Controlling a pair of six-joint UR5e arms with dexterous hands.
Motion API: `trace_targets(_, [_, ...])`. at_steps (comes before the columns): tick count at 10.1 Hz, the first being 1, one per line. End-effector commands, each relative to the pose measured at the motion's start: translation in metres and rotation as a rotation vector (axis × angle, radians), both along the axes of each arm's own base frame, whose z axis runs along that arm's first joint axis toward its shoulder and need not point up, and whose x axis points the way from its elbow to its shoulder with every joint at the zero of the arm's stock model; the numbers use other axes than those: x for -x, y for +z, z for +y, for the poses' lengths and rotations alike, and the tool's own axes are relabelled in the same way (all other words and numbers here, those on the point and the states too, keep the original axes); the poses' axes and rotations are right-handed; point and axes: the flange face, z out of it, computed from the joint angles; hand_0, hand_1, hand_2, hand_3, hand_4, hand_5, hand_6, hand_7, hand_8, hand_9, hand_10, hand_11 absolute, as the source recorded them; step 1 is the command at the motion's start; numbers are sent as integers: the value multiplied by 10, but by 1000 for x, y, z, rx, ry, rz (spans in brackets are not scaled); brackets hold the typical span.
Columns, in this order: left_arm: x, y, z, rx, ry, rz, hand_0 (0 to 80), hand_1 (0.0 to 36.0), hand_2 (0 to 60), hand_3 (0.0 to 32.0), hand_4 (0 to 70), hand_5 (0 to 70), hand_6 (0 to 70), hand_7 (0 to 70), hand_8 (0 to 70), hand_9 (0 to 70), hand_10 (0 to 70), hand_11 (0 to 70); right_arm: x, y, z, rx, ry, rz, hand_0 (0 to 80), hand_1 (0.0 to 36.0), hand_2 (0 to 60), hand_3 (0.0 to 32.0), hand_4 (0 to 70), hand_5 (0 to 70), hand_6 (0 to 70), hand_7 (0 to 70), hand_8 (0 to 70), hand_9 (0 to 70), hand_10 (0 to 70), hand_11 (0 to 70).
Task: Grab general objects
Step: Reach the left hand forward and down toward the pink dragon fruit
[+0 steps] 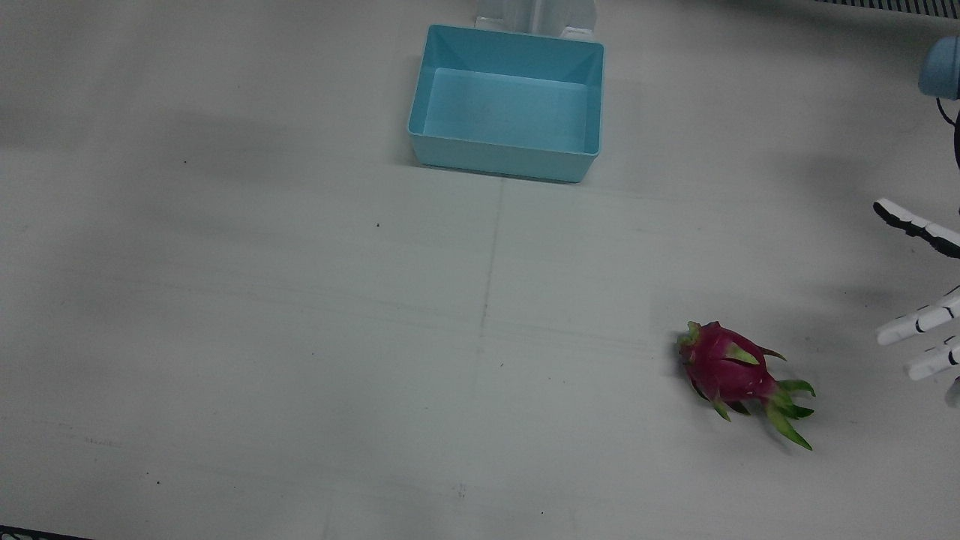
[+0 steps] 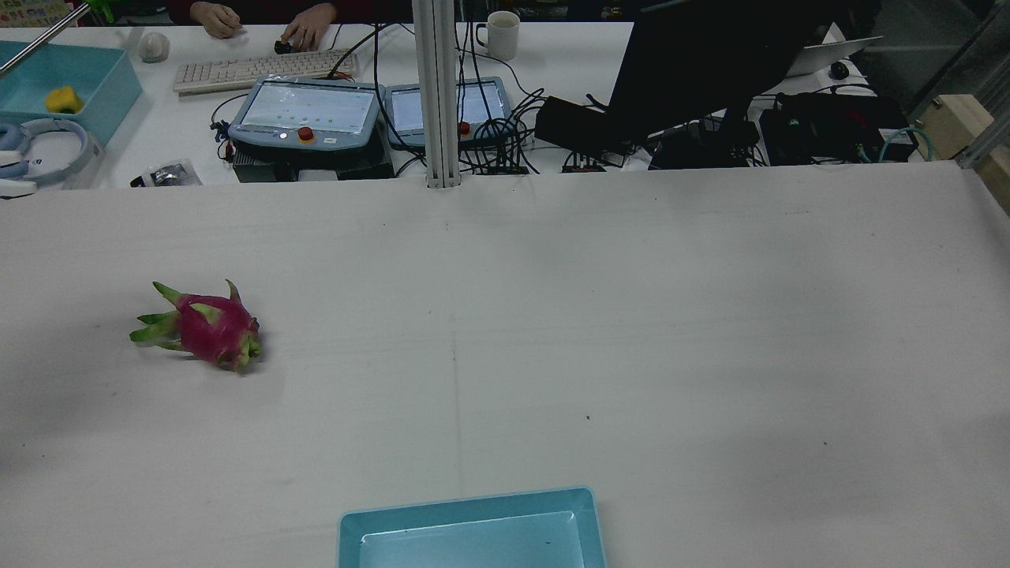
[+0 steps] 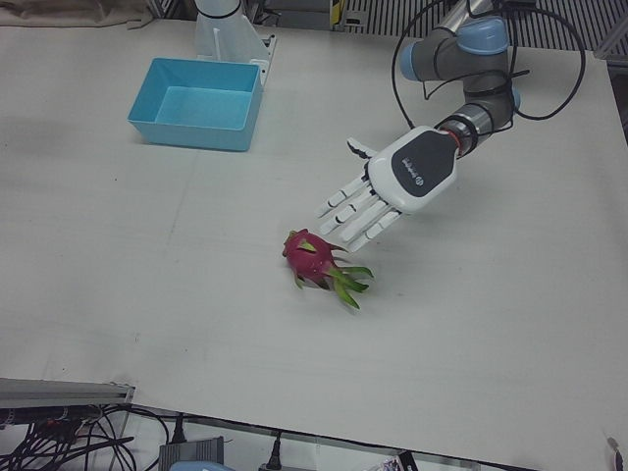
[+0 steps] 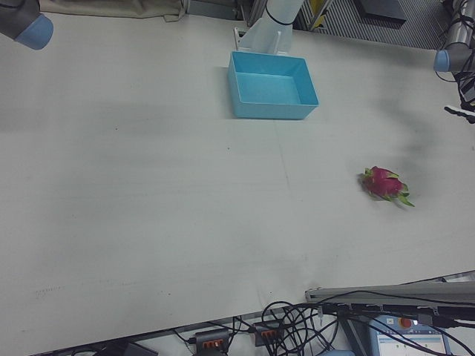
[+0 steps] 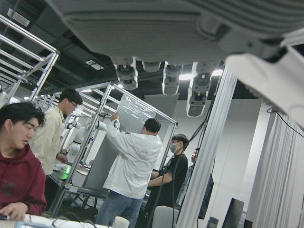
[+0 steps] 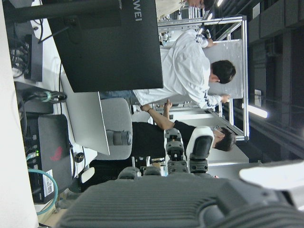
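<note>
While my left hand (image 3: 378, 191) hangs above the white table (image 3: 147, 285) with its fingers (image 3: 343, 208) spread flat and nothing in its hold, the dragon fruit (image 3: 316, 260) lies on the tabletop just beyond my fingertips, apart from them. In the left-front view the fruit sits just below and to the left of my fingers; in the front view it lies to the left of the fingers that reach in from the right edge. Its green leafy end points toward the operators' side, its pink body toward the middle of the table.

My right hand shows only in its own camera, as grey palm and finger stubs against the room, and I cannot tell from that whether it is spread or closed.

On the table I count one dragon fruit and one blue bin (image 1: 507, 101), which stands empty near the arm pedestals, well apart from the fruit. Beyond the table's far edge, the rear view shows two teach pendants (image 2: 308, 110), one keyboard (image 2: 264, 69) and one mug (image 2: 503, 33).
</note>
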Motion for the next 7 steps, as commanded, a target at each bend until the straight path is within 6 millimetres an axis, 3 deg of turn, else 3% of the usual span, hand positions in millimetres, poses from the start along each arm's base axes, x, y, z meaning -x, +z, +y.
trace_targets(1, [-40, -29, -16, 34, 4, 13, 454, 5, 0, 0, 180, 160, 63, 205, 42, 27, 42, 62, 0, -1, 0, -2, 0, 0, 0, 0, 0, 0, 0, 0, 0, 0, 0, 0, 0, 0])
trace_targets(2, [-63, -28, -10, 38, 14, 1, 455, 8, 0, 0, 144, 143, 46, 193, 41, 24, 37, 55, 0, -1, 0, -2, 0, 0, 0, 0, 0, 0, 0, 0, 0, 0, 0, 0, 0, 0])
trace_targets(4, [-90, -28, 0, 3, -6, -44, 458, 19, 0, 0, 166, 145, 63, 223, 41, 30, 29, 43, 0, 0, 0, -1, 0, 0, 0, 0, 0, 0, 0, 0, 0, 0, 0, 0, 0, 0])
trace_targets(5, [-92, -23, -2, 16, -16, -44, 465, 38, 0, 0, 159, 146, 63, 229, 30, 31, 22, 36, 0, 0, 0, -1, 0, 0, 0, 0, 0, 0, 0, 0, 0, 0, 0, 0, 0, 0])
trace_targets(6, [-99, -12, -6, 38, -24, -55, 471, 53, 0, 0, 146, 159, 70, 283, 39, 42, 54, 84, 0, 0, 0, -1, 0, 0, 0, 0, 0, 0, 0, 0, 0, 0, 0, 0, 0, 0])
trace_targets(7, [-111, -6, -21, 79, -32, -85, 469, 44, 0, 0, 160, 151, 69, 280, 53, 42, 65, 99, 0, -1, 0, -2, 0, 0, 0, 0, 0, 0, 0, 0, 0, 0, 0, 0, 0, 0])
